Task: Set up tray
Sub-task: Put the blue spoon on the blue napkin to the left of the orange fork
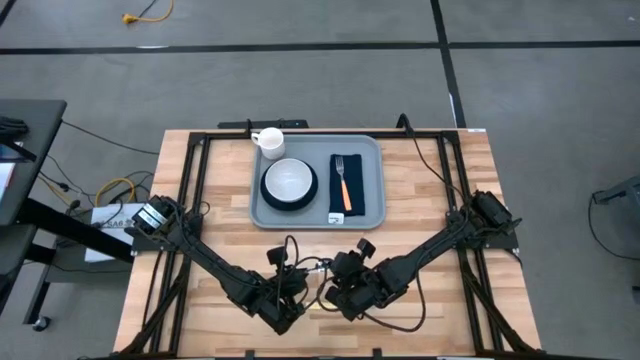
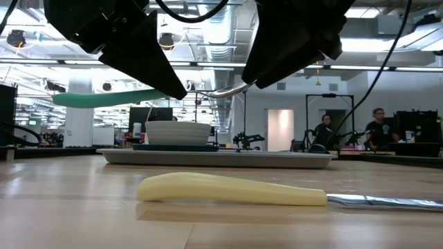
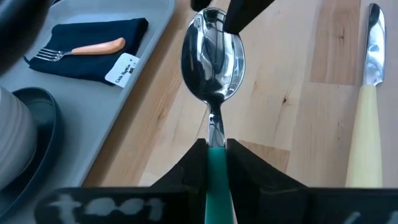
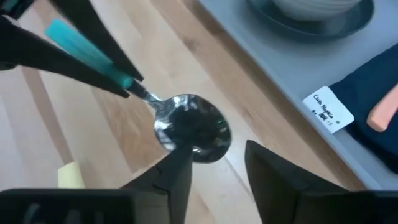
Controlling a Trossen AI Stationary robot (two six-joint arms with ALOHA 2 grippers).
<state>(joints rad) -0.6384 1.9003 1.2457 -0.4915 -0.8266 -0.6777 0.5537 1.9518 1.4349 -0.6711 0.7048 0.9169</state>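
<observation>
1. The tray (image 1: pixel 316 215) sits at the table's (image 1: pixel 450 290) far edge, already loaded: bowl on plate (image 1: pixel 289 184), cup (image 1: pixel 269 141), fork on napkin (image 1: pixel 346 184).
2. Off-tray near the front edge: the left gripper (image 3: pixel 216 149) pinches the spoon (image 3: pixel 212 59); the right gripper (image 4: pixel 214 163) gapes at its bowl, holding nothing.
3. The knife (image 2: pixel 232 189) lies waiting on the table.

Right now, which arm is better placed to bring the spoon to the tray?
Probably the left. Its claw is shut on the spoon by the green handle, above the table. The right claw is open beside the bowl, gripping nothing. The tray lies just ahead.
</observation>
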